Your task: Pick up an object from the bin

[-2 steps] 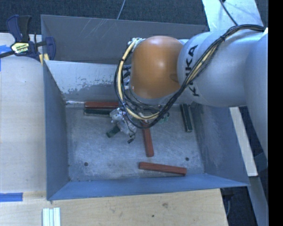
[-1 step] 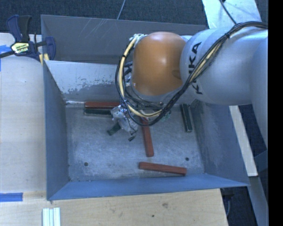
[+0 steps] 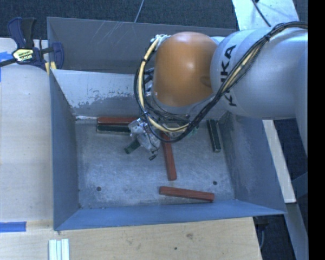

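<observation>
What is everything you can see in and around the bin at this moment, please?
Bin: one, grey metal, middle of the view.
Sticks: three, reddish-brown; one along the back wall at left, one mid-floor just right of the gripper, one along the front wall.
Bars: two, dark grey; one right side of the floor, beside the arm, one at back left, against the reddish-brown stick.
Arm: one, silver, entering from the right, with orange cover and cables.
Gripper: one, metal, low over the floor's middle.
</observation>
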Controlling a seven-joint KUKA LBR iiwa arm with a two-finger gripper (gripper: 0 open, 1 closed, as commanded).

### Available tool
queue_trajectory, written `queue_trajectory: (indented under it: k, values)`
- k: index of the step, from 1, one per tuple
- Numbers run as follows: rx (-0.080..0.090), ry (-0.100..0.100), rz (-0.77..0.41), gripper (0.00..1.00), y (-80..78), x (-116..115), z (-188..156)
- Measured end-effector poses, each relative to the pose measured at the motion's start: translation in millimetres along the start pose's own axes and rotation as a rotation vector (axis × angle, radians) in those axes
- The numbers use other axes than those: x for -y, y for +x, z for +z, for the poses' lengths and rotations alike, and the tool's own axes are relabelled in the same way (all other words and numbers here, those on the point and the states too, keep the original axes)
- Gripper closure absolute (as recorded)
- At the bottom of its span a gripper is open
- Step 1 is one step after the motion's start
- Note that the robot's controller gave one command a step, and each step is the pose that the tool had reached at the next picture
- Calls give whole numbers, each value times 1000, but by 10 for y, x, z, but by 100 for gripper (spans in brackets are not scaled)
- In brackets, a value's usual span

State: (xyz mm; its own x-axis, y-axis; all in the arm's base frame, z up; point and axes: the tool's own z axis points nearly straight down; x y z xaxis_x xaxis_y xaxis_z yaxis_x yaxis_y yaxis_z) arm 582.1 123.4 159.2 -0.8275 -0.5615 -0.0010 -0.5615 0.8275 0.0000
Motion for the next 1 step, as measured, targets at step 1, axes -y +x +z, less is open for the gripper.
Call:
queue_trajectory:
  k: [1]
  values:
    - [2, 1, 1, 100, -6, 3, -144]
